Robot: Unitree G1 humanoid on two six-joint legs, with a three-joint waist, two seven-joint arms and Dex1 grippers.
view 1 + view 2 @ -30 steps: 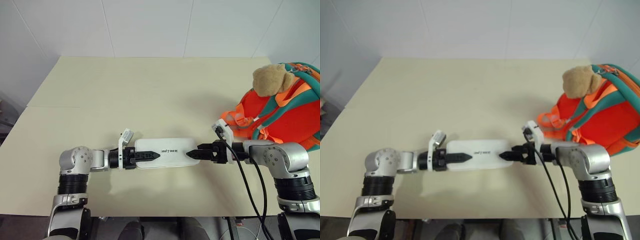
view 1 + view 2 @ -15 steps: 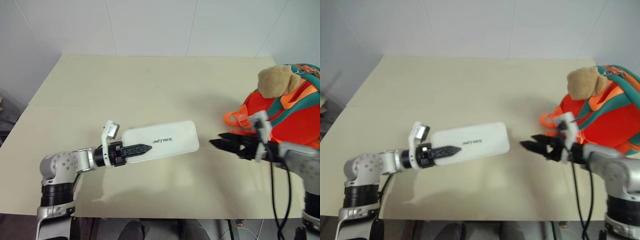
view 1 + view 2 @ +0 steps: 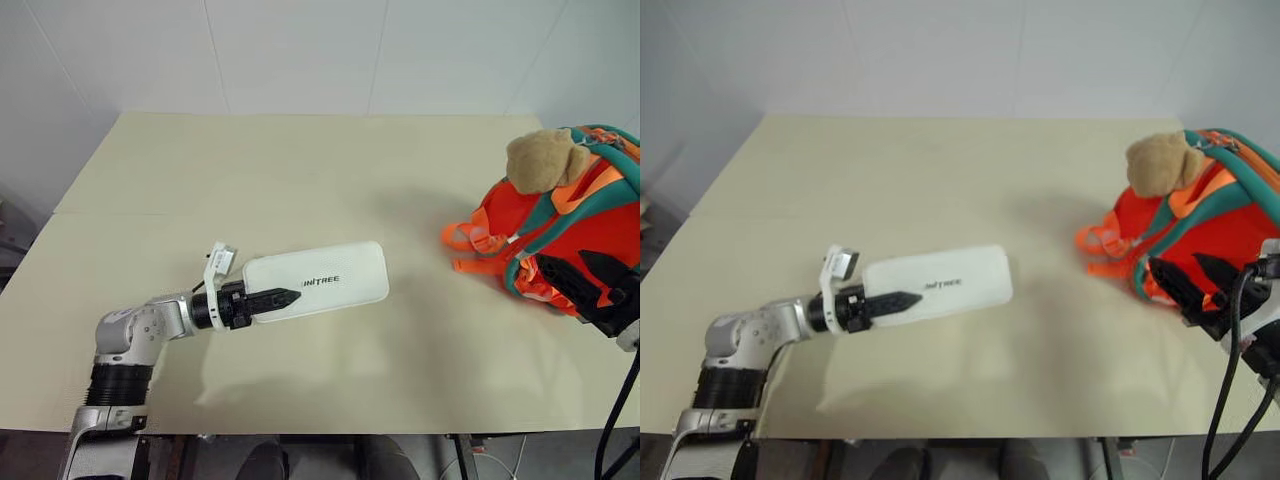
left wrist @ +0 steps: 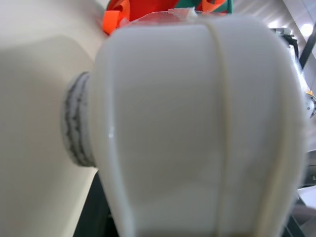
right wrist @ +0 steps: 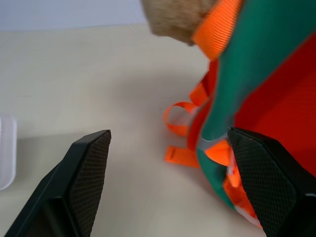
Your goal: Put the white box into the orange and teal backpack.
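In the left eye view the left gripper [image 3: 272,299] sits at lower left of the frame, its fingers clamped on the near end of the white box [image 3: 318,281]. The box juts toward the frame's centre with its far end tilted up, a soft shadow on the table [image 3: 300,180] beneath it. The dark lettering on its face reads clearly here.

The orange and teal backpack [image 3: 566,230] stands at the right edge, the tan bear head [image 3: 542,160] on top, orange strap loops [image 3: 470,240] trailing onto the table to its left. It is well apart from the box.

The right gripper [image 3: 1202,283] shows at the right edge in the right eye view, just in front of the backpack, jaws spread wide with nothing between them. The right wrist view confirms this: two black fingers [image 5: 89,168] stand far apart, with bare table, the strap loops and the backpack's teal trim between them, and a sliver of the box at its edge.

The left wrist view shows the box's pale surface close up, with a bit of orange fabric beyond.
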